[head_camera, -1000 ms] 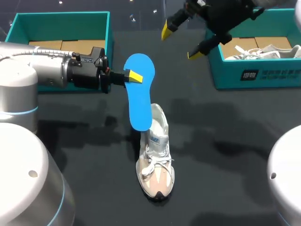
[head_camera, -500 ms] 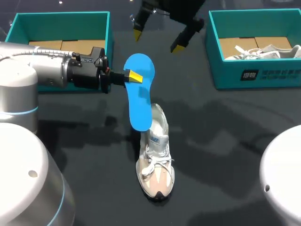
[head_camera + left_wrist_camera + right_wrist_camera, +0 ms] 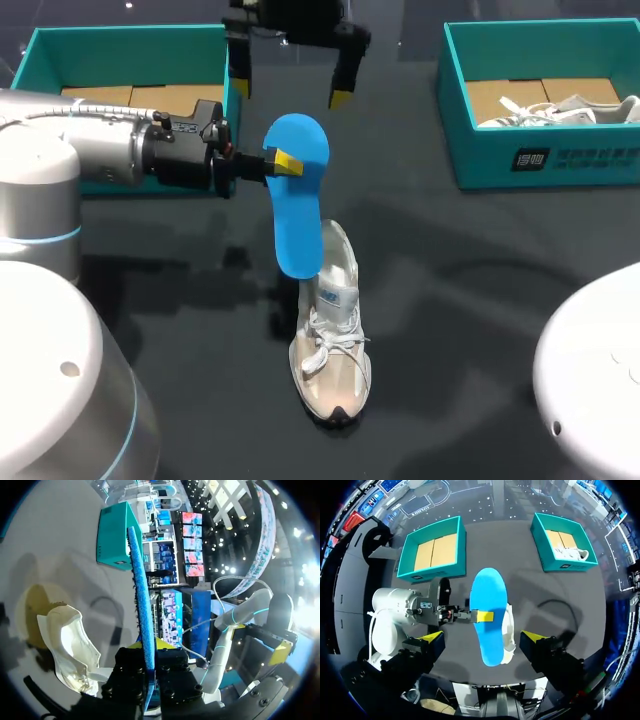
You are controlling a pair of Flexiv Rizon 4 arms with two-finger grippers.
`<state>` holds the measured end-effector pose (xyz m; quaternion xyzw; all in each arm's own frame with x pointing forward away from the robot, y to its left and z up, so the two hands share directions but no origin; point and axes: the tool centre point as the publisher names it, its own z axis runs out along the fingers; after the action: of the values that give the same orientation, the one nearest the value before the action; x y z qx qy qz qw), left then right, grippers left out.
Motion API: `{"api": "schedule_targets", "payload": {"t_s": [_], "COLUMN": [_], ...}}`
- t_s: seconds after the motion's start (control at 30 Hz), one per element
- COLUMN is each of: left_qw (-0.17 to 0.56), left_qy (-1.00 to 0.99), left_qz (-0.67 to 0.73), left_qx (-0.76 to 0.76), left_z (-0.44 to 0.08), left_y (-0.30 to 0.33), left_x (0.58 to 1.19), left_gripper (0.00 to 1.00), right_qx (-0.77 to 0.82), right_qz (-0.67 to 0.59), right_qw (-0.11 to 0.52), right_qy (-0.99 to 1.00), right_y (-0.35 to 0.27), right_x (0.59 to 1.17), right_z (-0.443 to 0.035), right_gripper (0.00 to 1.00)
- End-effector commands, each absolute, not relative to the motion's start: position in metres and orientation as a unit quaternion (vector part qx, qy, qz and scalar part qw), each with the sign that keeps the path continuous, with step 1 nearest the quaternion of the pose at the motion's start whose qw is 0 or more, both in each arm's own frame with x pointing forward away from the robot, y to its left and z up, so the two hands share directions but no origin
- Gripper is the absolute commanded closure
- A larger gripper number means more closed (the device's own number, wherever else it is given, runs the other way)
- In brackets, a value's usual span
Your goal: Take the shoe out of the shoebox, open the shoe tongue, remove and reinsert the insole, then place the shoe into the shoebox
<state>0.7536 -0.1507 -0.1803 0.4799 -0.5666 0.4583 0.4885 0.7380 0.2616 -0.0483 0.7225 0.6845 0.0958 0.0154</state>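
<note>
Two tools frame a blue insole (image 3: 298,195) above the dark table (image 3: 480,280). My left tool (image 3: 283,162), coming in from the left side, is clamped on the insole's side edge near its far, rounded end. The insole's broad face is turned up toward the head camera, while the left wrist view sees it edge-on between the fingers. Its long axis runs from the far side of the table toward me, the near end hanging at the heel opening of the shoe (image 3: 332,340). Whether it touches the shoe there, I cannot tell.

The shoe stands on its sole in the middle of the table, toe pointing toward me and heel away, its long axis nearly in line with the insole's.

My right tool (image 3: 290,90) hovers beyond the insole's far end with fingers spread wide and nothing between them.

One teal shoebox (image 3: 130,40) sits at the far left. Another teal shoebox (image 3: 520,160) at the far right holds a second white shoe (image 3: 560,108).
</note>
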Motion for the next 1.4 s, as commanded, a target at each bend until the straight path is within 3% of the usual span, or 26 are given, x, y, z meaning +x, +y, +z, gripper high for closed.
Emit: {"api": "schedule_targets", "payload": {"t_s": [0.03, 0.83, 1.4], "left_qw": [0.488, 0.488, 0.488], "left_qy": [-0.567, -0.567, -0.567], "left_qz": [0.458, 0.458, 0.458], "left_qx": [0.48, 0.48, 0.48], "left_z": [-0.181, -0.181, -0.181], "left_y": [-0.151, -0.151, -0.151], "left_x": [0.754, 0.754, 0.754], "left_gripper": [1.0, 1.0, 1.0], "right_qx": [0.728, 0.732, 0.739], "right_qz": [-0.013, 0.057, 0.149], "right_qw": [0.117, 0.071, -0.029], "right_qy": [0.675, 0.675, 0.656], "right_y": [0.271, 0.255, 0.217], "right_x": [0.738, 0.729, 0.733], "right_z": [-0.047, -0.052, -0.055], "right_gripper": [0.0, 0.0, 0.0]}}
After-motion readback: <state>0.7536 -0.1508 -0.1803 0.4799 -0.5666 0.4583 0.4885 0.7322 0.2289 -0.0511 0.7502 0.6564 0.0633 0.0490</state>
